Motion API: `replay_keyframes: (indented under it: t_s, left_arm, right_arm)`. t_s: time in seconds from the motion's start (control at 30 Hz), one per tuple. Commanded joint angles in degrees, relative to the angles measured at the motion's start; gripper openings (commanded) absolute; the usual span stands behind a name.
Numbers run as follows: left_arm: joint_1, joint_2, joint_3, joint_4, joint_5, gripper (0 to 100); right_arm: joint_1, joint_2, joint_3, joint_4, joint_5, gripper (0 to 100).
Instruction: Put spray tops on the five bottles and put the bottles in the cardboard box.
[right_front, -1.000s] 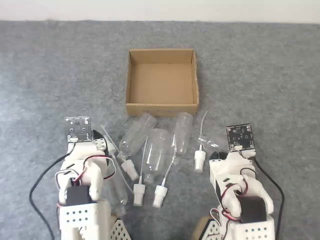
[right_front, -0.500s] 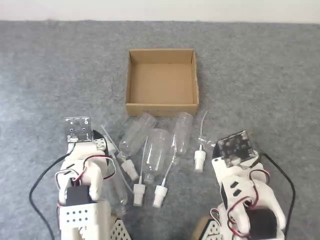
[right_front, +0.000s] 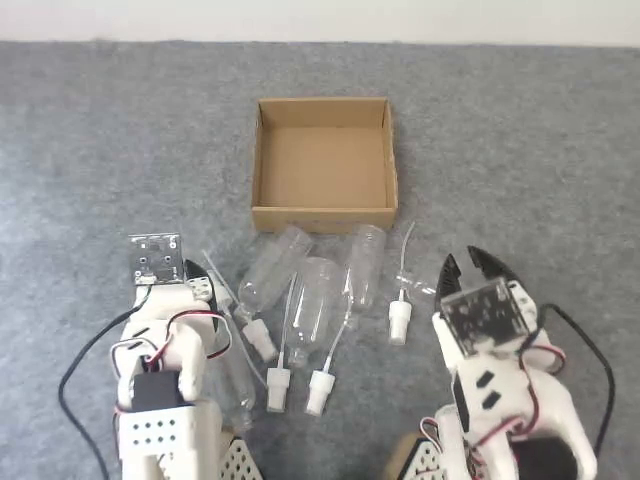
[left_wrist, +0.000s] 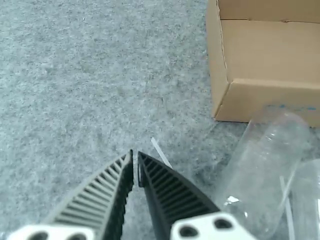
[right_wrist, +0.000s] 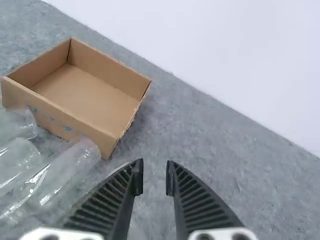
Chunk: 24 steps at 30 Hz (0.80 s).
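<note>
The open cardboard box stands at the middle back of the table. In front of it several clear bottles lie on their sides, with several white spray tops and their thin tubes loose among them. My right gripper is raised at the right of the pile, open, with nothing between its fingers; its wrist view looks over it toward the box. My left gripper is shut and holds nothing, low over the carpet left of a bottle and a box corner.
Grey carpet covers the table. One more bottle lies close beside the left arm's base. A thin tube lies just past the left fingertips. Bare carpet lies left and right of the box.
The right arm has risen and tipped forward, bringing its open fingers into the high view. The left arm, bottles and spray tops have not moved.
</note>
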Motion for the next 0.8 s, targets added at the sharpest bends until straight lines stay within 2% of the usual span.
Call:
replay_keyframes:
  t_s: [0.0,0.13,0.33,0.77]
  left_arm:
    - [-0.2,-0.8,-0.4,-2.1,-0.3,1]
    - [-0.2,-0.8,-0.4,-2.1,-0.3,1]
    - [-0.2,-0.8,-0.3,-2.1,-0.3,1]
    - [-0.1,-0.8,-0.3,-2.1,-0.3,1]
  right_arm:
    - [-0.4,10.3,-6.9,-1.1,0.9,6.7]
    - [-0.5,19.8,-9.9,-1.0,0.9,9.2]
    - [-0.5,29.9,-11.6,0.2,0.9,23.4]
    - [-4.5,45.1,-11.5,0.2,8.3,24.9]
